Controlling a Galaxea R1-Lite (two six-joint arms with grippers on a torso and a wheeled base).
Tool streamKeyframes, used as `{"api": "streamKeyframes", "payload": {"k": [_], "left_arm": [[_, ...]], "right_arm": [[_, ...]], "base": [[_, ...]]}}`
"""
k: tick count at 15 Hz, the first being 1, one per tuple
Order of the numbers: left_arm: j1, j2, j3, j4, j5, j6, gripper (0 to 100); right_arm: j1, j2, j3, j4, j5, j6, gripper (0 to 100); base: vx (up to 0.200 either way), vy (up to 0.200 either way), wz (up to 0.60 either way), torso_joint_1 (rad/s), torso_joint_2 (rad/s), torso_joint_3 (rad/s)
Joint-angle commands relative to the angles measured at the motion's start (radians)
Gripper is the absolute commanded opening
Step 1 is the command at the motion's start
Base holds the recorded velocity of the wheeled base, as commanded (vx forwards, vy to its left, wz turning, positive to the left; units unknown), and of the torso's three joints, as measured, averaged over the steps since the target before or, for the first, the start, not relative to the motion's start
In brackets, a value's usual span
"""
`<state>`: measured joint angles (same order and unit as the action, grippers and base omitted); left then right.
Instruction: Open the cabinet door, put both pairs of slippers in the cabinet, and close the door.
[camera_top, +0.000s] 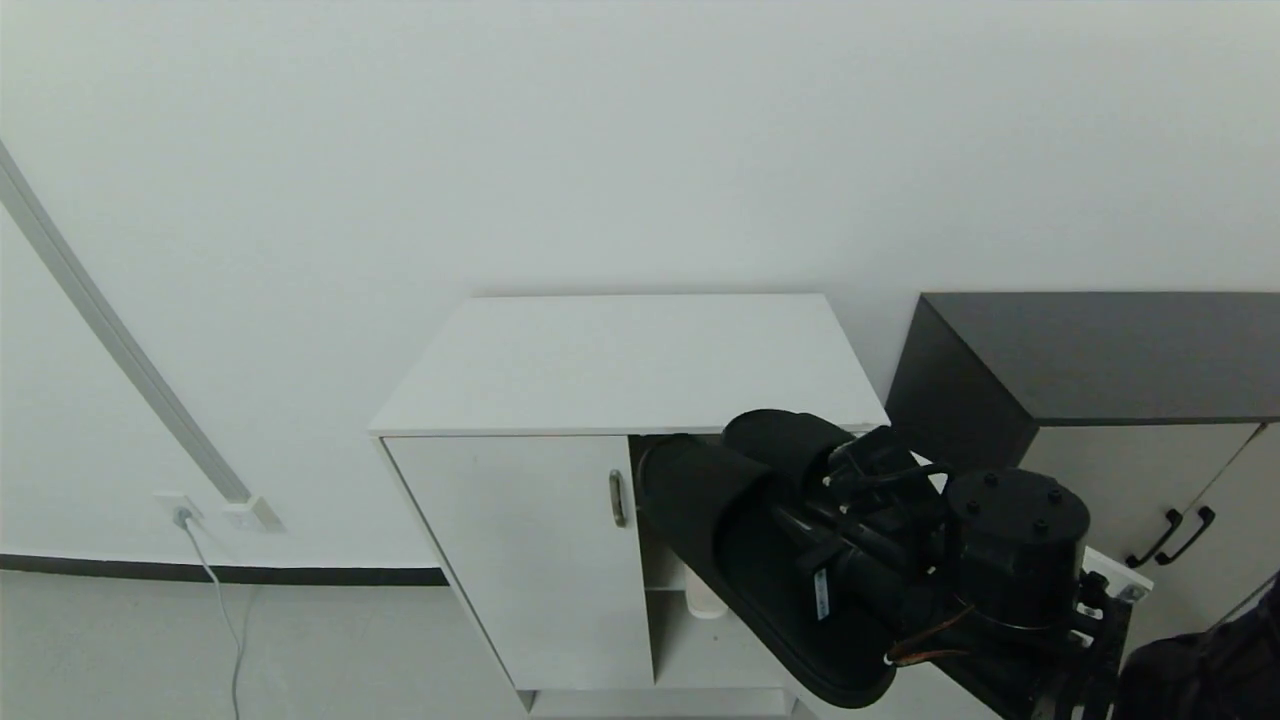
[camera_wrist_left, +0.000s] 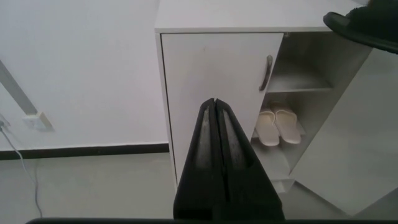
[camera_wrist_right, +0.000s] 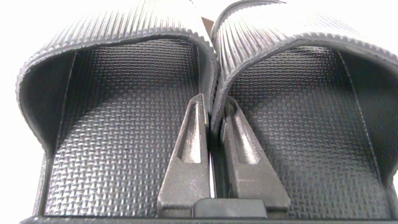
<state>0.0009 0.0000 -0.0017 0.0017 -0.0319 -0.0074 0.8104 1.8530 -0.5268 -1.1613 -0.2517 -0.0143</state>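
Observation:
The white cabinet (camera_top: 620, 365) stands against the wall with its left door (camera_top: 530, 550) closed and its right half open. A pair of black slippers (camera_top: 720, 500) hangs side by side in front of that opening. My right gripper (camera_wrist_right: 211, 106) is shut on them, pinching their two inner side walls together. A toe of the black slippers (camera_wrist_left: 367, 25) shows at the cabinet's top corner. A pair of white slippers (camera_wrist_left: 278, 126) lies on a lower shelf inside the cabinet (camera_wrist_left: 217, 74). My left gripper (camera_wrist_left: 215, 104) is shut with nothing in it, some way back from the closed door.
A dark-topped cabinet (camera_top: 1100, 350) with black handles (camera_top: 1170, 535) stands right beside the white one. The opened right door (camera_wrist_left: 354, 143) swings out toward me. A wall socket with a cable (camera_top: 182, 516) is at the lower left, over bare grey floor.

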Motion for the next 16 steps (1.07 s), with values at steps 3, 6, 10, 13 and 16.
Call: {"api": "streamKeyframes", "payload": {"k": [3, 6, 10, 13, 16], "left_arm": [[0.001, 0.000, 0.000, 0.000, 0.000, 0.000, 0], [0.001, 0.000, 0.000, 0.000, 0.000, 0.000, 0], [0.001, 0.002, 0.000, 0.000, 0.000, 0.000, 0], [-0.001, 0.000, 0.000, 0.000, 0.000, 0.000, 0], [0.001, 0.002, 0.000, 0.000, 0.000, 0.000, 0]], "right_arm": [[0.001, 0.000, 0.007, -0.001, 0.002, -0.001, 0], [0.001, 0.015, 0.010, -0.015, 0.002, -0.001, 0], [0.000, 0.037, 0.014, -0.041, 0.002, -0.001, 0], [0.000, 0.037, 0.016, -0.041, 0.002, -0.001, 0], [0.000, 0.037, 0.016, -0.041, 0.002, -0.001, 0]], "base": [[0.000, 0.000, 0.00, -0.170, 0.39, 0.222], [0.000, 0.000, 0.00, -0.206, 0.48, 0.269], [0.000, 0.000, 0.00, -0.232, 0.55, 0.320], [0.000, 0.000, 0.00, -0.211, 0.54, 0.326], [0.000, 0.000, 0.00, -0.196, 0.51, 0.312]]}}
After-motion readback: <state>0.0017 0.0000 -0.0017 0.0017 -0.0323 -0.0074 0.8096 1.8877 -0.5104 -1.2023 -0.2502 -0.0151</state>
